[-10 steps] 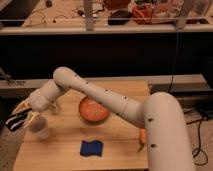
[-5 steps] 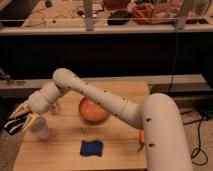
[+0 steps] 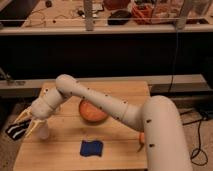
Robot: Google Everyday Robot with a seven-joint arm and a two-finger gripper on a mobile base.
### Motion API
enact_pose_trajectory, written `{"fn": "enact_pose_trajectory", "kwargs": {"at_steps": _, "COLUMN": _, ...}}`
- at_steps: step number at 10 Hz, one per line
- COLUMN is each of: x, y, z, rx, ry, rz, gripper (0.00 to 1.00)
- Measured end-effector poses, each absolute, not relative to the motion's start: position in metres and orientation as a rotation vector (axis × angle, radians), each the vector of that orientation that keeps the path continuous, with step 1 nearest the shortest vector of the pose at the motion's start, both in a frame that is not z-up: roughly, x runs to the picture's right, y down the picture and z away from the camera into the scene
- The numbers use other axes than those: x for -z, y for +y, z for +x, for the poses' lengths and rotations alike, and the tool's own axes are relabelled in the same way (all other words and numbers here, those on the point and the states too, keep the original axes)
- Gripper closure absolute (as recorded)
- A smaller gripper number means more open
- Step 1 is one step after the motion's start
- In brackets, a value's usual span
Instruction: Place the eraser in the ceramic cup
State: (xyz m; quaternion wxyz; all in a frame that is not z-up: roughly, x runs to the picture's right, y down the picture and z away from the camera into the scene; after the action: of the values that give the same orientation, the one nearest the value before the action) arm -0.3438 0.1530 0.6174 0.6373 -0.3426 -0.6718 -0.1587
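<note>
Nearest, a dark blue cloth-like square [image 3: 92, 148] lies on the wooden table [image 3: 120, 150]. Left, the gripper [image 3: 25, 125] pinches a dark eraser [image 3: 16, 131] beside the small off-white ceramic cup [image 3: 42, 131]. Centre it over the rim before releasing. Farther back sits 1 wide orange bowl [image 3: 92, 112]. No writing is legible.

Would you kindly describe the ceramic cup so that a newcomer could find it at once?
Start at the wooden table and go to its left edge, where the gripper, shut, hangs at the end of the white arm. The ceramic cup stands just beneath and beside it. It is small, plain and off-white, far narrower than the orange bowl and unlike the flat blue cloth.
</note>
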Motion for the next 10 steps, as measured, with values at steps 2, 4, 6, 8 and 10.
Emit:
{"fn": "enact_pose_trajectory", "kwargs": {"at_steps": 2, "x": -0.626, "y": 0.155, "z": -0.343, "rx": 0.348, "ry": -1.534, "rz": -0.789, "gripper": 1.0}}
{"fn": "enact_pose_trajectory", "kwargs": {"at_steps": 4, "x": -0.633, "y": 0.154, "z": -0.341, "rx": 0.341, "ry": -1.526, "rz": -0.797, "gripper": 1.0}}
{"fn": "enact_pose_trajectory", "kwargs": {"at_steps": 6, "x": -0.644, "y": 0.15, "z": -0.339, "rx": 0.326, "ry": -1.524, "rz": -0.805, "gripper": 1.0}}
{"fn": "enact_pose_trajectory", "kwargs": {"at_steps": 8, "x": -0.652, "y": 0.149, "z": -0.341, "rx": 0.322, "ry": -1.527, "rz": -0.811, "gripper": 0.94}}
{"fn": "enact_pose_trajectory", "kwargs": {"at_steps": 10, "x": -0.66, "y": 0.145, "z": -0.341, "rx": 0.31, "ry": -1.528, "rz": -0.811, "gripper": 0.74}}
